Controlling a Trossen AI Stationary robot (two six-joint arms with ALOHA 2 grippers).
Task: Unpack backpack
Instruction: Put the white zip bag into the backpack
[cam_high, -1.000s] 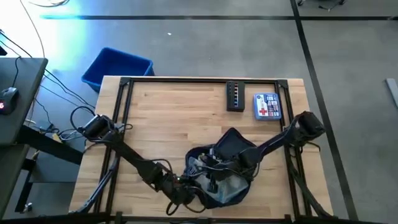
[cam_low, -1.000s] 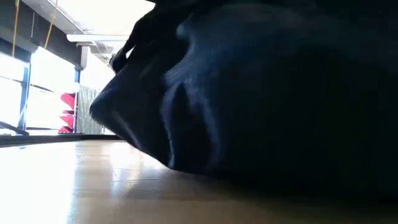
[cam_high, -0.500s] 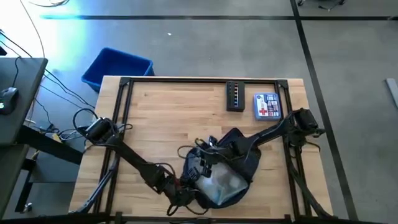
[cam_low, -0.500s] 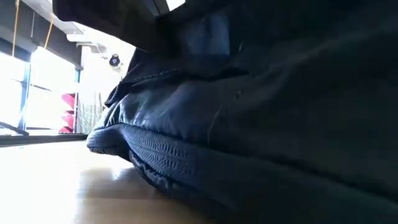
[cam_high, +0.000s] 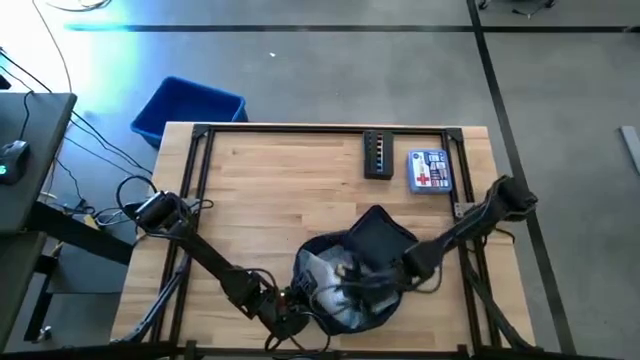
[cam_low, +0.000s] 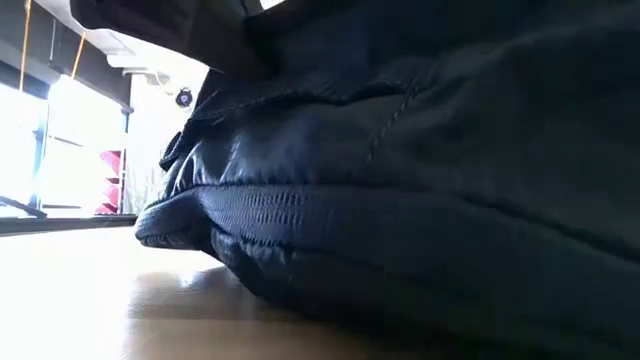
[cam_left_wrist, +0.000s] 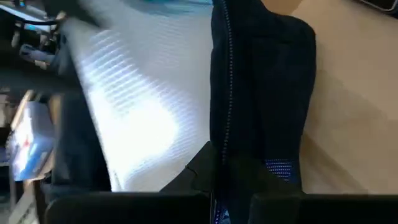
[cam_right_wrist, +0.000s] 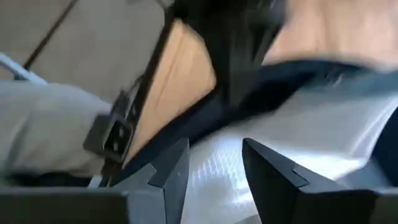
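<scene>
Backpack: the dark navy backpack (cam_high: 372, 262) lies open at the lower centre of the high view, near the table's front edge; it fills the low view.
Inside: pale, ribbed-looking material (cam_high: 322, 272) shows in the opening.
Left gripper: the left gripper (cam_high: 300, 300) sits at the backpack's lower left rim; its fingers are clamped on the navy zipper edge.
Right gripper: the right gripper (cam_right_wrist: 213, 167) hangs over the opening from the right, fingers apart above the pale material.
Table: the wooden table (cam_high: 280, 190) also carries a dark remote-like bar (cam_high: 378, 155) and a first-aid kit (cam_high: 430, 170), upper right, well apart from the backpack.
Floor: a blue bin (cam_high: 188, 108), upper left.
</scene>
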